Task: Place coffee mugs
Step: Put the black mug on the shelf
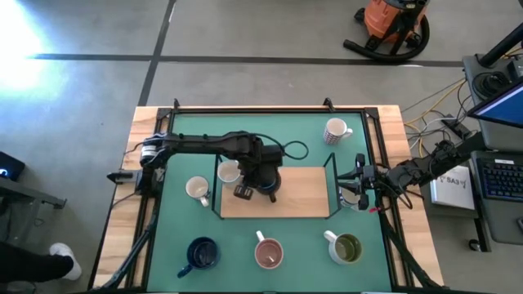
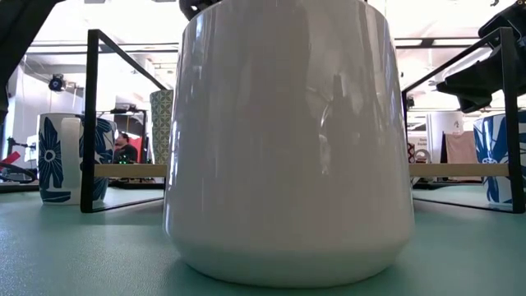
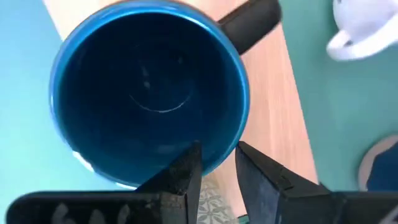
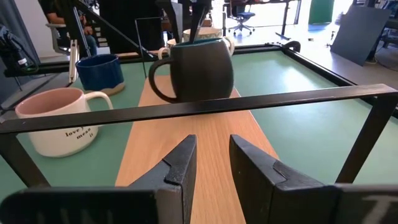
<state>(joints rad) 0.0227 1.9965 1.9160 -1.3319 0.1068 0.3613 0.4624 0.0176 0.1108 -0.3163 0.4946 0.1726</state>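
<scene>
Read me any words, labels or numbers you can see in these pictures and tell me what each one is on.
"love y... me... it" on the side of the pink mug, in small dark print across three lines; only partly readable.
White sheet right of the table: dark print on it, too small to read.
Flower-patterned mugs in the low view: pattern only, no words.
Nothing else carries readable text.

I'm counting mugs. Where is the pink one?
In the high view, the pink mug stands on the green mat near the front edge, between the navy mug and the olive-lined mug.
</scene>
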